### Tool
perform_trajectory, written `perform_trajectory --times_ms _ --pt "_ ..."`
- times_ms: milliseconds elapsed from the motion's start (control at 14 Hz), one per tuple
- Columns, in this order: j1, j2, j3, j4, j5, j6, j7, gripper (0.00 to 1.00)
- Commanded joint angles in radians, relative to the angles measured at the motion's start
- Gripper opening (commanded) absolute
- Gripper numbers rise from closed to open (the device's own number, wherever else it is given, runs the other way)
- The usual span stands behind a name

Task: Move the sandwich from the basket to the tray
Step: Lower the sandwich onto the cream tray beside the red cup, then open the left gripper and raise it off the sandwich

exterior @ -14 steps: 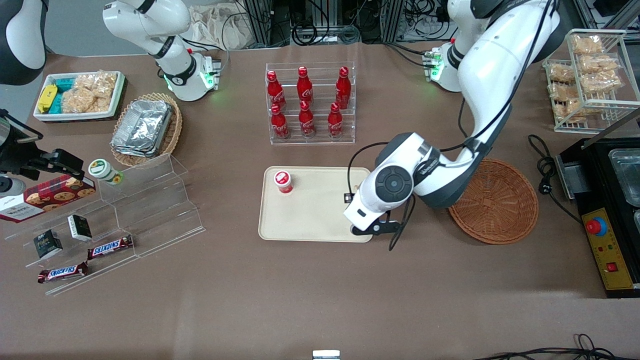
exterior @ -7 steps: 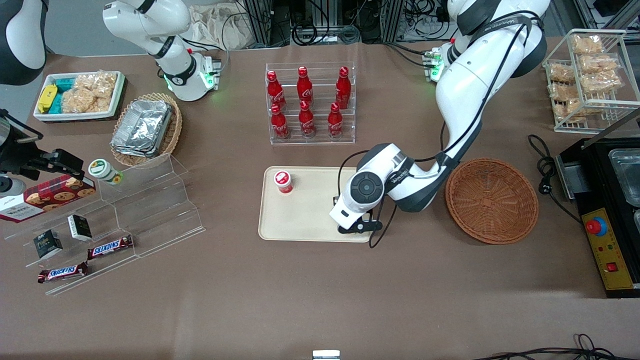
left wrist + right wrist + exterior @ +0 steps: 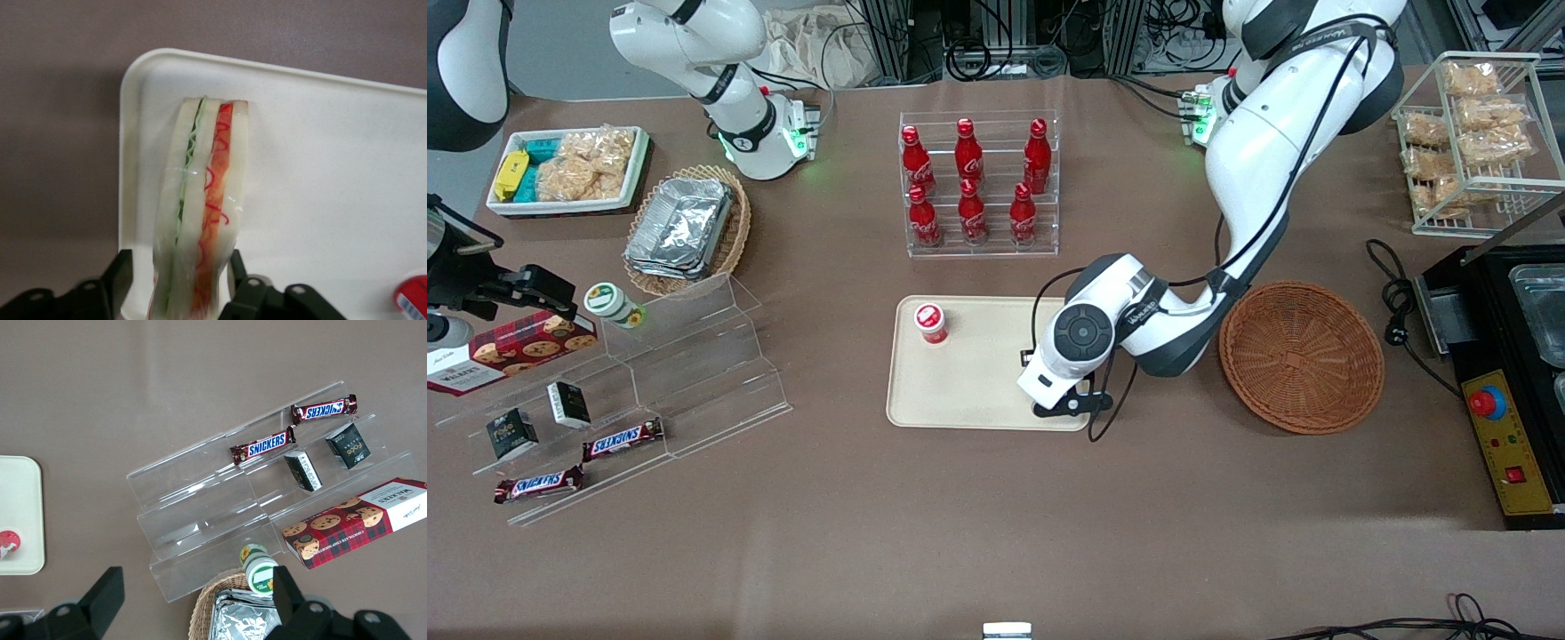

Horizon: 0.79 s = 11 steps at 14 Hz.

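I saw my left gripper (image 3: 193,283) clamped on the triangular white-bread sandwich (image 3: 203,207) with red and green filling, its long axis pointing straight out from the fingers, poised over the flat beige plastic tray's (image 3: 320,153) corner nearest the round reddish-brown wicker basket (image 3: 1303,356).

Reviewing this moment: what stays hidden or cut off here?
- Front view: triangular white-bread sandwich and hand hidden under the working arm's wrist, over the flat beige plastic tray.
- Left wrist view: whether the sandwich touches the tray; its gripped end is cut off by the frame edge.
- Round reddish-brown wicker basket: appears empty.
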Motion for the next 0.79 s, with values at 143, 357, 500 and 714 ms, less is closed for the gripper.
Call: perform_trajectory --times_ms 143,357,500,714 --pt "-0.002 -0.246 0.058 -0.101 0.02 -0.117 -0.057 1.0" --pt "0.001 -0.433 0.125 -0.306 0.007 -0.057 -0.039 1.0" --pt "0.001 -0.514 0.176 -0.405 -0.007 0.015 0.019 1.0" --pt "0.0 -0.593 0.239 -0.437 -0.084 0.015 0.13 1.0"
